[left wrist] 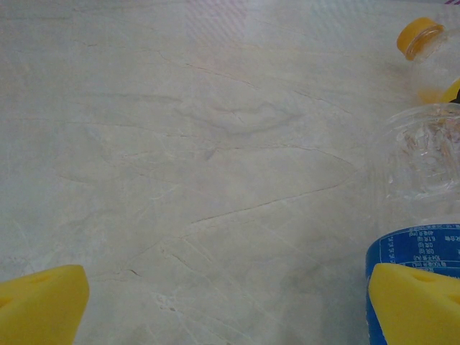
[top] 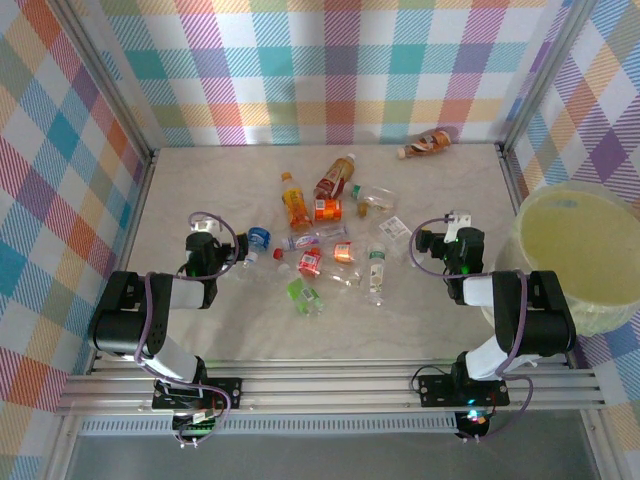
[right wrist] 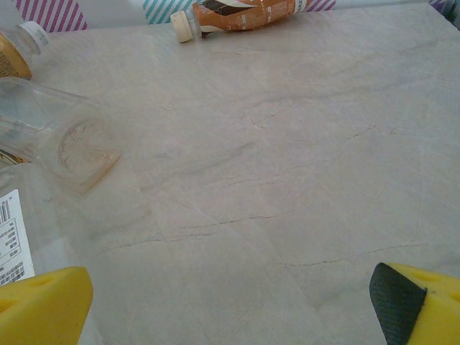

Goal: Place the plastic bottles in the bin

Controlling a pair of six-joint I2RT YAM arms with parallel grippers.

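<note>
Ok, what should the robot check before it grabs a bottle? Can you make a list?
1. Left end effector open: ok.
2. Right end effector open: ok.
3. Blue-label bottle centred between the left fingers: not ok, it sits at one finger's edge.
4. Something lined up for the right end effector: not ok, bare table ahead; a clear bottle lies off to the side.
5. Bin upright, top open: ok.

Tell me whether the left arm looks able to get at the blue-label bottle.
Probably yes: the blue-label bottle lies just right of the left arm's open jaws, with bare table ahead and nothing between.
</note>
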